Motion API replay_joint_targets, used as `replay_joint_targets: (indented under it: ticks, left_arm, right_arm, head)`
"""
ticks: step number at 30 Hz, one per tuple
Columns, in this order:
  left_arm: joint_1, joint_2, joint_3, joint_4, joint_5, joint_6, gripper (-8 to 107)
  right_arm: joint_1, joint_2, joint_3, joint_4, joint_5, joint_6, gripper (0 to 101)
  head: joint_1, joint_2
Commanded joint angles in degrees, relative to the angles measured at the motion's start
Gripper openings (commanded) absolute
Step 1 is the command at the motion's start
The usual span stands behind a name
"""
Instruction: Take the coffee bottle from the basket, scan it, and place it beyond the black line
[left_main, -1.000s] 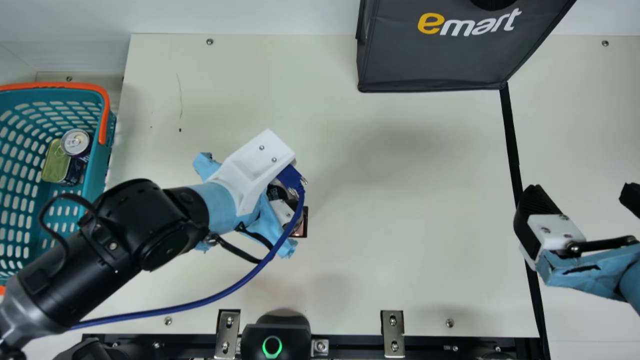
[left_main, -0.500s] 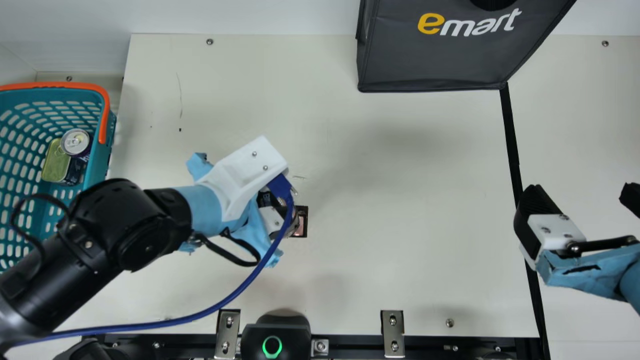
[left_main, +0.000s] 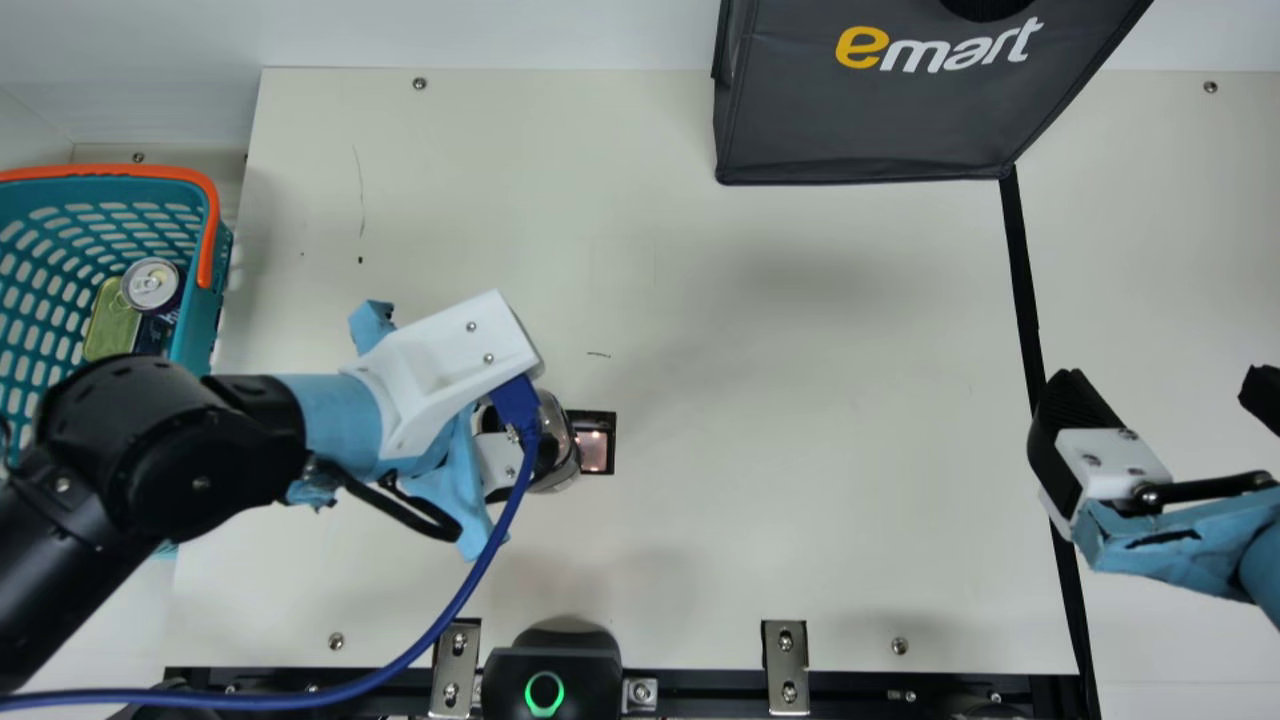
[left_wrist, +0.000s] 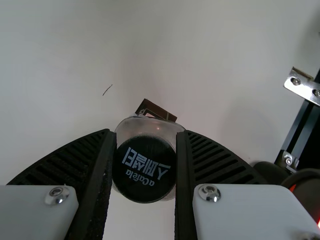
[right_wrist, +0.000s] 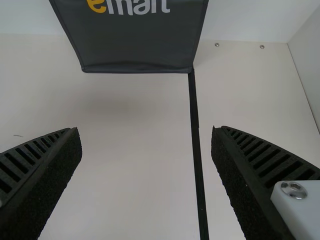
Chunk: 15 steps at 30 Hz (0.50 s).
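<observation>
Coffee bottle (left_wrist: 144, 167) is out of basket (left_main: 203, 300), pinched in part-open left gripper (left_wrist: 146, 132); scan unconfirmed, placement past black line (left_main: 1027, 300) remains. Right gripper (right_wrist: 145, 129) gapes empty.

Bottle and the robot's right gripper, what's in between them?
In the main view, a little glowing window shows next to the bottle. From there to the right gripper, it's just bare table.
</observation>
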Motion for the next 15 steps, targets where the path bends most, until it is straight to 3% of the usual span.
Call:
replay_joint_targets:
  ticks: [1, 15]
  left_arm:
    - [0.7, -0.3, -0.1, -1.4, 0.8, 3.3, 10]
    - [4.1, -3.5, 0.6, -6.4, 5.8, 13.0, 10]
  right_arm:
    - [0.0, 0.0, 0.0, 0.0, 0.0, 0.0, 91]
    - [0.0, 0.0, 0.0, 0.0, 0.0, 0.0, 91]
  head:
    - [-1.6, 0.0]
    - [-1.6, 0.0]
